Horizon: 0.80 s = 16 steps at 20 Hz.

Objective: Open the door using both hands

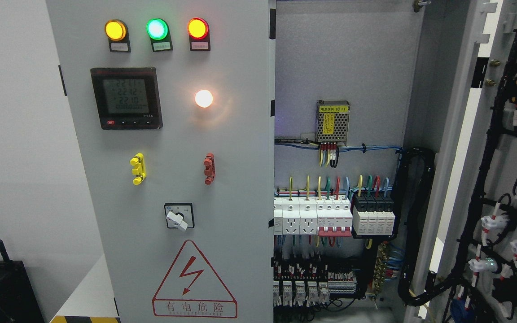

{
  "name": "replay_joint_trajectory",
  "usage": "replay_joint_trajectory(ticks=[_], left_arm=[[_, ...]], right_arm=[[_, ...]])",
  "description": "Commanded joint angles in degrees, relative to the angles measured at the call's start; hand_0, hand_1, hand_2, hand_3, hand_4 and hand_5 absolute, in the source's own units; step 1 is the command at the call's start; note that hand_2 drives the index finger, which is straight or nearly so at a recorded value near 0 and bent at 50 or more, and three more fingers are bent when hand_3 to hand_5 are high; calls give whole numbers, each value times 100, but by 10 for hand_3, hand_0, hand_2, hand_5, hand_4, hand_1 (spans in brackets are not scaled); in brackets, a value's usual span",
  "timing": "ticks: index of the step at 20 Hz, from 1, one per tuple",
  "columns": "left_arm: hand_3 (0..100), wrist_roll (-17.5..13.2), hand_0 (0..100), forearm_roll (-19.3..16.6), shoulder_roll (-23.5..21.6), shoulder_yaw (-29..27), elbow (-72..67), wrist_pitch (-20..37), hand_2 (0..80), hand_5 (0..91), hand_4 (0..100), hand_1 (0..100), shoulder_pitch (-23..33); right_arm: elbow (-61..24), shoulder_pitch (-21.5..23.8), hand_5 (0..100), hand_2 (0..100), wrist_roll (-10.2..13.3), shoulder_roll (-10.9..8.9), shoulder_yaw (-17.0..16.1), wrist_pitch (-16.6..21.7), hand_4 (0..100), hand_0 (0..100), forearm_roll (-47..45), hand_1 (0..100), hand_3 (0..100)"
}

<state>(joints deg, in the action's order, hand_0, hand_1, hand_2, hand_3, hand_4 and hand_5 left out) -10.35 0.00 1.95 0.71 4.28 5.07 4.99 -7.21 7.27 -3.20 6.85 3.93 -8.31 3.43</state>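
Note:
A grey electrical cabinet fills the head view. Its left door (168, 188) is closed and carries yellow, green and red lamps, a digital meter (126, 98), a lit white lamp (203, 98), a yellow handle (138, 168), a red handle (208, 168), a rotary switch (178, 217) and a red warning triangle. The right door (501, 179) is swung wide open at the far right, showing its wired inner face. The cabinet interior (343, 80) is exposed, with breakers (330, 217) and coloured wires. Neither of my hands shows.
A white wall (16, 134) stands left of the cabinet. A black box with an antenna (5, 287) sits at the lower left. A power supply unit (332, 121) hangs on the cabinet's back panel. A black cable loom (413, 224) runs from the interior to the open door.

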Motion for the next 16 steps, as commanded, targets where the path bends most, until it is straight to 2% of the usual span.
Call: replay_joint_trajectory(ticks=[1, 7, 10, 13, 16], left_arm=[[0, -2, 0, -36, 24, 69, 29, 3, 0, 0, 30, 0, 2], [0, -2, 0, -36, 24, 69, 20, 3, 0, 0, 30, 0, 2], [0, -2, 0, -36, 33, 69, 20, 3, 0, 0, 30, 0, 2], [0, -2, 0, -36, 24, 69, 20, 3, 0, 0, 30, 0, 2], [0, -2, 0, -36, 33, 69, 21, 3, 0, 0, 29, 0, 2]], right_arm=[[-17, -6, 0, 0, 3, 0, -7, 5, 0, 107, 0, 0, 0], [-807, 29, 0, 0, 3, -44, -24, 14, 0, 107, -18, 0, 0], [-1562, 108, 0, 0, 3, -96, -24, 5, 0, 107, -18, 0, 0], [-2266, 441, 0, 0, 12, -211, -7, 5, 0, 107, -18, 0, 0], [-2837, 801, 0, 0, 12, -228, 37, 49, 0, 107, -18, 0, 0]])
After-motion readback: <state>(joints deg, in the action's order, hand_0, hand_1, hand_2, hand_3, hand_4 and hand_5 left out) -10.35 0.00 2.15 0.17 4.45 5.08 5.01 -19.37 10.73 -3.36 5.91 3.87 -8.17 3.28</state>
